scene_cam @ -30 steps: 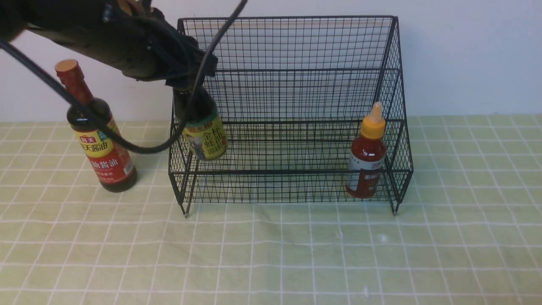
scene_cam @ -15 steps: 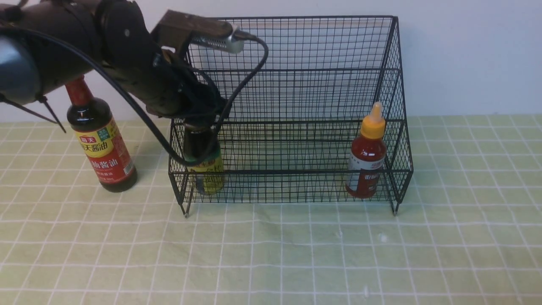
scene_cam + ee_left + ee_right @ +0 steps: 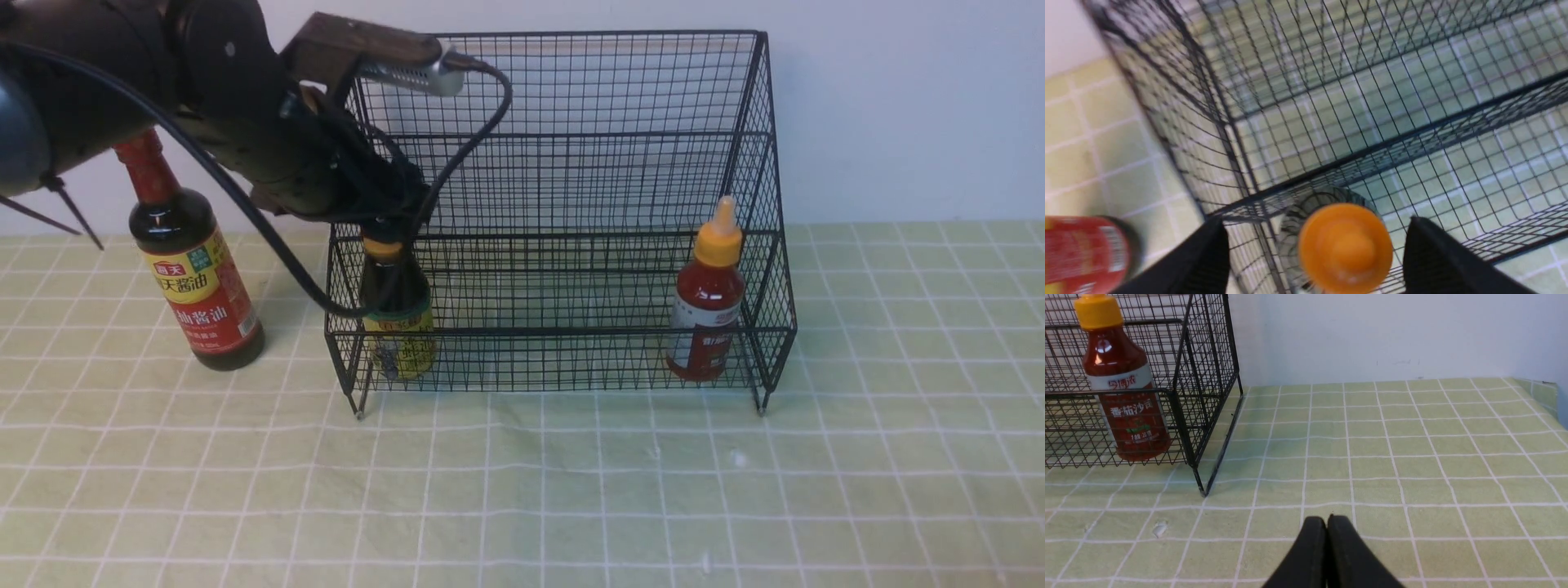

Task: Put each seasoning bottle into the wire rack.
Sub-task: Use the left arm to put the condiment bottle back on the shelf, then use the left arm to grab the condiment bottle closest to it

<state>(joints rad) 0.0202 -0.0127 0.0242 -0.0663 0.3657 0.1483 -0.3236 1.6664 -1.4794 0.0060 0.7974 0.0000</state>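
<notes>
Here our left gripper (image 3: 1314,228) stood spread wide, straddling the small dark bottle (image 3: 397,327) without gripping it; it sat in the wire rack (image 3: 571,163), lower tier, left front corner. Lifting off-centre, we judged, could clip its cap and topple it.

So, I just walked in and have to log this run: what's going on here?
The left end effector hangs open over the small dark bottle, fingers clear of its orange cap. That bottle stands at the left end of the lower tier of the wire rack. The small red bottle stands at that tier's right end. The tall soy-sauce bottle is outside, on the tablecloth left of the rack. The right end effector is shut, low over the cloth.
</notes>
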